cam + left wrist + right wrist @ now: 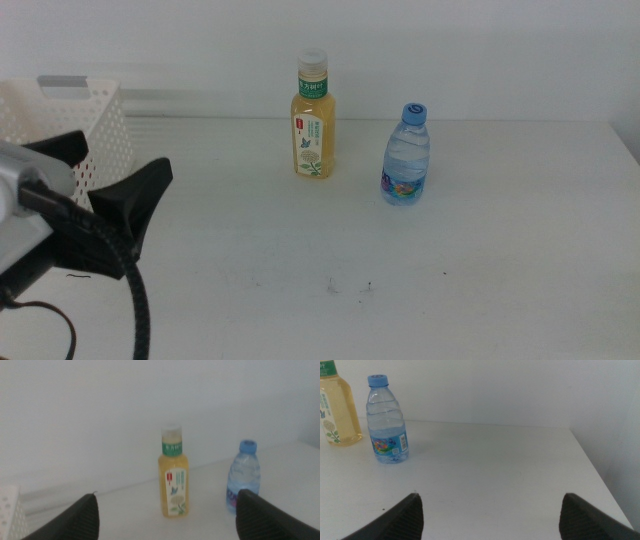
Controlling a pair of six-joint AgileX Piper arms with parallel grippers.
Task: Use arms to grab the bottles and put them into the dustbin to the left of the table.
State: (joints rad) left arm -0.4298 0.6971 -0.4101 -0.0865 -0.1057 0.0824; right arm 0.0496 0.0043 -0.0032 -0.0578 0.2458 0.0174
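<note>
White table [480, 270], wide and bare. Basket [90, 120] at far left edge. Left gripper [115, 185] beside it, jaws spread, aimed at the bottles. Right gripper [490, 510] spread too, low, waiting. Tea bottle [313, 125] upright mid-table: full, probably heavy, smooth; best pinched across the labelled middle. Water bottle [406, 158] just right: likely lighter, squashy.

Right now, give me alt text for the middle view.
Two upright bottles stand apart on a white table: a yellow-drink bottle and a water bottle. The left end effector, open, sits beside a white basket.
</note>
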